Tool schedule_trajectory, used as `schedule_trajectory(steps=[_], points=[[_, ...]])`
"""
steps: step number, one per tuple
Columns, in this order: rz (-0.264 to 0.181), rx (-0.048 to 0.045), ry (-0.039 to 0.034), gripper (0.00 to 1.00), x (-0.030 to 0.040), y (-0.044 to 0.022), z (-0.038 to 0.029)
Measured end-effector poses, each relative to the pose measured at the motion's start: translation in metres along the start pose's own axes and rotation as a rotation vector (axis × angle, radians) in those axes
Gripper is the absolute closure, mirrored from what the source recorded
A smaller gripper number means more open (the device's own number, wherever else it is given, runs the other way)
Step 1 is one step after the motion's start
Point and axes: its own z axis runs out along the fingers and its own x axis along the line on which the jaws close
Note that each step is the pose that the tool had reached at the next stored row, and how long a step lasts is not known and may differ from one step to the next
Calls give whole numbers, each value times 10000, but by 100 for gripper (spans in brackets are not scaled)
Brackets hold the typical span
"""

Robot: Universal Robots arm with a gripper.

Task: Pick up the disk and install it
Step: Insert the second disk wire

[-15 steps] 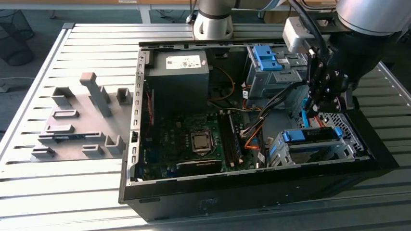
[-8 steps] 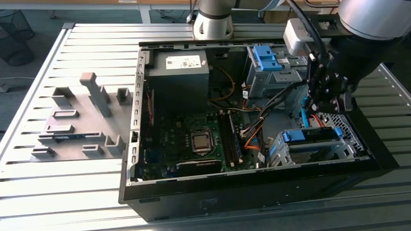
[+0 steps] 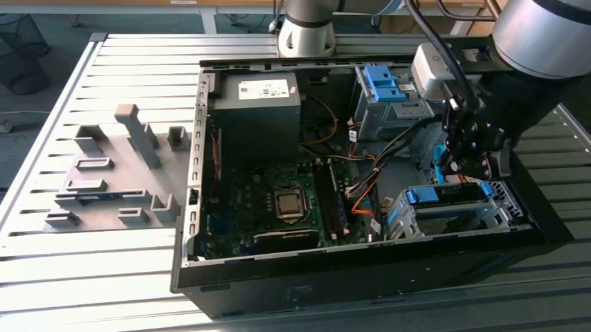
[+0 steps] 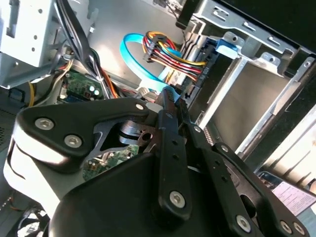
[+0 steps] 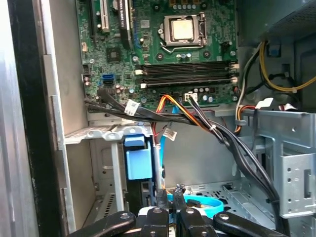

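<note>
My gripper (image 3: 459,169) hangs inside the open computer case (image 3: 198,207), just above the drive cage (image 3: 503,207) on the exterior view's right. Its fingers (image 5: 162,197) stand close together, shut, with something thin between them. The disk (image 3: 448,195) sits in that cage. Its blue bracket end (image 5: 136,159) faces outward, and the cage walls hide most of its metal body. In the second wrist view the gripper (image 4: 170,98) points toward the blue bracket (image 4: 228,47) on the cage rim. It hovers a short way off the bracket and does not touch it.
Bundled black, orange and yellow cables (image 5: 197,118) and a light blue data cable (image 4: 136,47) cross between motherboard (image 3: 277,200) and cage. A second bay with a bare blue latch (image 3: 383,83) sits behind. The grey power supply box (image 3: 254,104) is at the back. A grey fixture (image 3: 111,180) stands on the slatted table.
</note>
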Motion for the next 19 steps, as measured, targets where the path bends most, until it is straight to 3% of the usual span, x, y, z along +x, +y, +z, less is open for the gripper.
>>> schedule_trajectory(steps=[3, 9, 19], points=[[-266, -5, -20, 84, 14, 2, 19], [-410, 104, -34, 84, 118, 0, 49], [-545, 120, -45, 84, 155, 1, 91]])
